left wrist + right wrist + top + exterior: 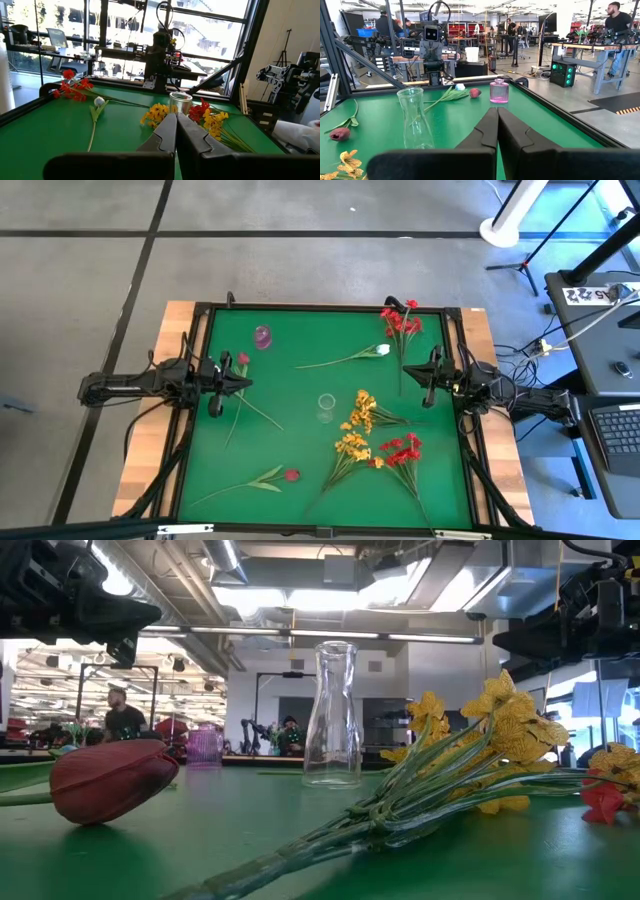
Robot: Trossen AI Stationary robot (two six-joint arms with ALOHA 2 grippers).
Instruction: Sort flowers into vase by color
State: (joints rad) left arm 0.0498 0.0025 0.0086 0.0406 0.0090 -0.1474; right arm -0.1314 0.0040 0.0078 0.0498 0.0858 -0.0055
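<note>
On the green bench (250,840) a clear glass vase (333,715) stands upright near the middle, empty. In front of it to one side lies a dark red bud (110,780) on its side, its stem running off the edge. On the other side a bunch of yellow flowers (500,730) lies with green stems (380,820) stretching toward the camera, a red bloom (605,802) just beyond it. A small pink vase (204,746) stands farther back. Dark arm parts hang in both upper corners, and people show in the room behind.

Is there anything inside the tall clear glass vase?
No. The clear glass vase stands empty; you can see right through it. No flowers are in it; they lie on the green table.
</note>
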